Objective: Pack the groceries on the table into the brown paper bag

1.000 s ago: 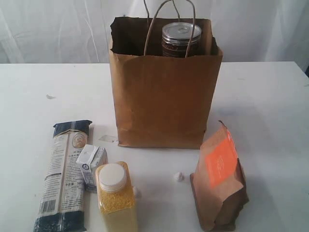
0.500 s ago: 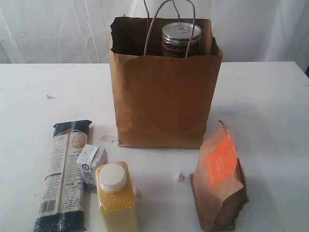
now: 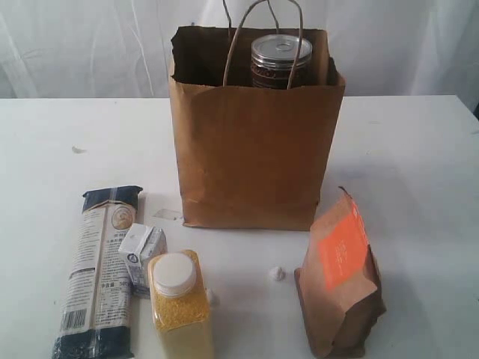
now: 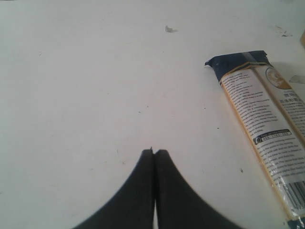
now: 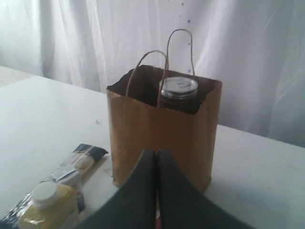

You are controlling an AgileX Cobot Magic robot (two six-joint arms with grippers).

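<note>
Bag (image 3: 254, 149) of creased brown paper, tall and boxy, with thin twisted-cord handles. Stood upright toward the back of a smooth white table (image 3: 404, 149), mouth open, rim slightly ragged. Held a round tin (image 3: 281, 60) with a shiny silver top, its dark side showing just above the rim on the right of the opening.

Pasta packet (image 3: 97, 284), long and flat, dark blue at both ends with a pale printed label. Lay lengthwise on the table, front left of the bag. Small white carton (image 3: 142, 254), wedge-topped, just beside the packet's right edge. Jar (image 3: 178, 307) of clear plastic, square-shouldered, full of fine yellow grain under a white cap; sat against the carton's near side.

Pouch (image 3: 340, 284) of stiff brown paper with an orange label, crimped at the top; stood front right of the bag, apart from it. Crumpled white scrap (image 3: 277, 273) between jar and pouch.

Left gripper (image 4: 153, 151): smooth black fingers pressed together, nothing between them, above bare table near the packet's blue end. Right gripper (image 5: 156, 151): likewise closed and empty, pointed at the bag.
</note>
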